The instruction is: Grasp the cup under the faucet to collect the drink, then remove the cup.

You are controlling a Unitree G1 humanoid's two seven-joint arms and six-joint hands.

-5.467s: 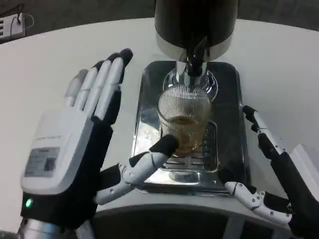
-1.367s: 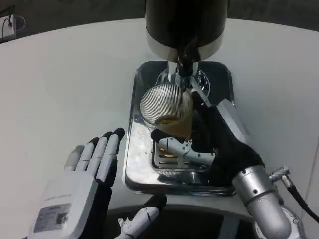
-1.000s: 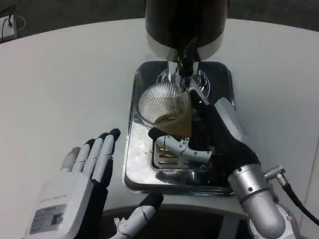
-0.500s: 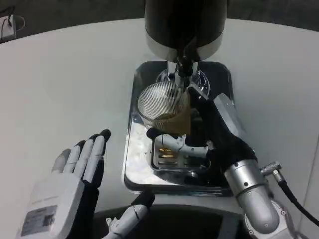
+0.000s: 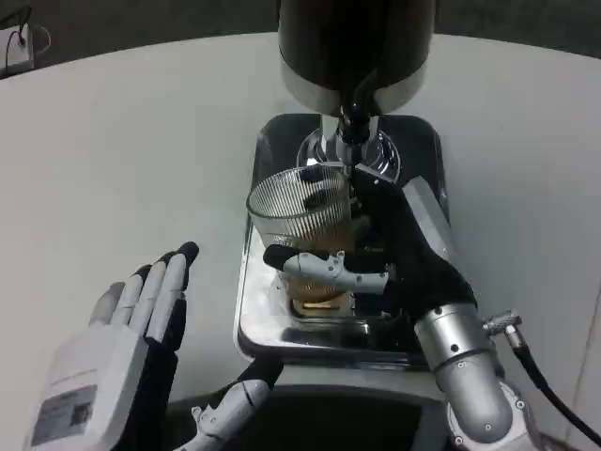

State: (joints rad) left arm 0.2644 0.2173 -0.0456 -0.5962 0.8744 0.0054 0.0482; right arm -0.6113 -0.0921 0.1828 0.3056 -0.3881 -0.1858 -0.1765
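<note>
Head view: right hand [image 5: 394, 258] around ribbed cup [image 5: 300, 221], left hand [image 5: 127, 348] spread.

white table [image 5: 141, 141] | metal drip tray [image 5: 255, 310] at centre | power strip [image 5: 17, 47] far-left edge

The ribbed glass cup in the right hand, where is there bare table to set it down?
Bare white table lies left of the shiny metal drip tray, beyond the open left hand, and right of the tray too. Crowded: the tray, with the ribbed glass cup, right hand and black dispenser.
</note>
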